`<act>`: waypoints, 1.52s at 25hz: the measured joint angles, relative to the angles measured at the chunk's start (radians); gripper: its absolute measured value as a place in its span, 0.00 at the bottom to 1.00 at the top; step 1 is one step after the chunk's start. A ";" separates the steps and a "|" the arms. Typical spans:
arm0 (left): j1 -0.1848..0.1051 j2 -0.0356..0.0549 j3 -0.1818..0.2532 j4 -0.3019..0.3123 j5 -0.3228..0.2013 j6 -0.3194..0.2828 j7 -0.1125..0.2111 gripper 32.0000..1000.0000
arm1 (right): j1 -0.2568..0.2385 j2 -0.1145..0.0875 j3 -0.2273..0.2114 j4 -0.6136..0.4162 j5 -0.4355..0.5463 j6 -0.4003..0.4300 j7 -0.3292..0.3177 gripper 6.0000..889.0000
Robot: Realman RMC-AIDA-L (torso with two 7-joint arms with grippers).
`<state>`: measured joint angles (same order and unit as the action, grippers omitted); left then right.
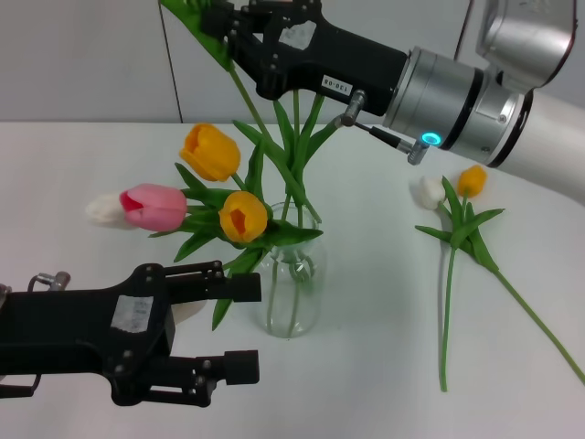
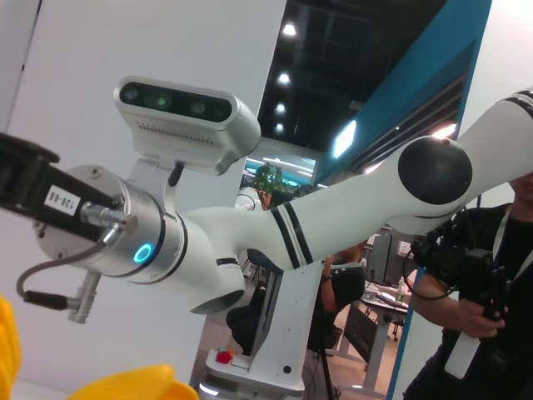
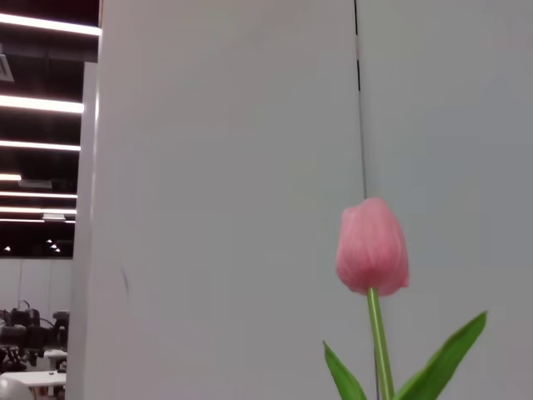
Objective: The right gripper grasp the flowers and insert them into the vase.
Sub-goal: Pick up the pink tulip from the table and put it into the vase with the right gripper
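Idling nearest my head camera, my left gripper [image 1: 233, 327] hovers high in front of the vase [image 1: 292, 297] with fingers apart. The vase stands mid-table, already carrying two orange tulips [image 1: 242, 217], a pink and a white. Above it my right gripper [image 1: 239, 32], label reading "130-08", is clamped on a pink tulip's stem [image 1: 274, 151], its foot seemingly in the neck; release it, then fetch two tulips [image 1: 457, 206] lying right.

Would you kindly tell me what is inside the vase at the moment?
The vase holds green stems; two orange tulips and a pink one lean out leftward. The right pincer grips another stem above it. Its lower end is lost among leaves.
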<state>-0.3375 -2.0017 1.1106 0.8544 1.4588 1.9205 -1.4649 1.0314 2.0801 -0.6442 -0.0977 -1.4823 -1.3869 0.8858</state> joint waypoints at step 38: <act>-0.012 0.0076 0.000 -0.026 0.000 -0.002 0.000 0.83 | 0.106 0.000 0.002 0.069 0.088 0.010 -0.123 0.02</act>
<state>-0.3498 -1.9941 1.1106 0.8282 1.4588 1.9189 -1.4650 1.1372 2.0800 -0.6417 -0.0292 -1.3941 -1.3765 0.7623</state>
